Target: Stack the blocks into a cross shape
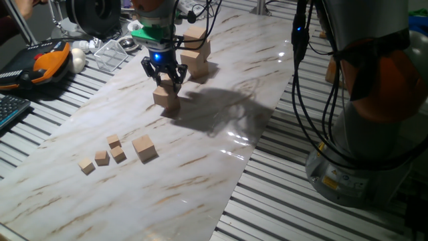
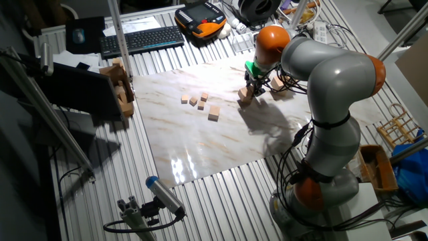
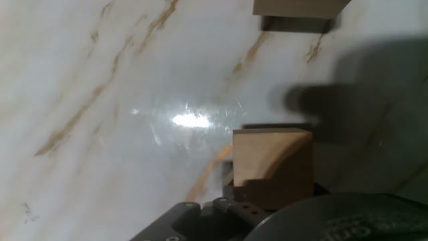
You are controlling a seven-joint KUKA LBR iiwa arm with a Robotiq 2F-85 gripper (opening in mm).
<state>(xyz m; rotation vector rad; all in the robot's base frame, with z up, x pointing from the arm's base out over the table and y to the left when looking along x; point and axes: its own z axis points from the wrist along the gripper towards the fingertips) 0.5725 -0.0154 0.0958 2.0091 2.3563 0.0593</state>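
My gripper (image 1: 166, 79) is down over a light-tan wooden block (image 1: 166, 98) near the back of the marble board, its fingers set against the block's upper sides. The block rests on or just above another block. In the hand view this block (image 3: 273, 166) sits right in front of the gripper body. It also shows in the other fixed view (image 2: 245, 96) under the gripper (image 2: 252, 86). Three more blocks (image 1: 195, 50) are grouped just behind, partly stacked. One block (image 1: 144, 147) stands alone near the front left.
Several tiny wooden cubes (image 1: 107, 155) lie left of the lone block. A clear plastic box (image 1: 110, 53), an orange-and-black handheld device (image 1: 47, 61) and a keyboard (image 1: 10, 110) sit off the board to the left. The robot's base (image 1: 374, 134) and cables stand to the right.
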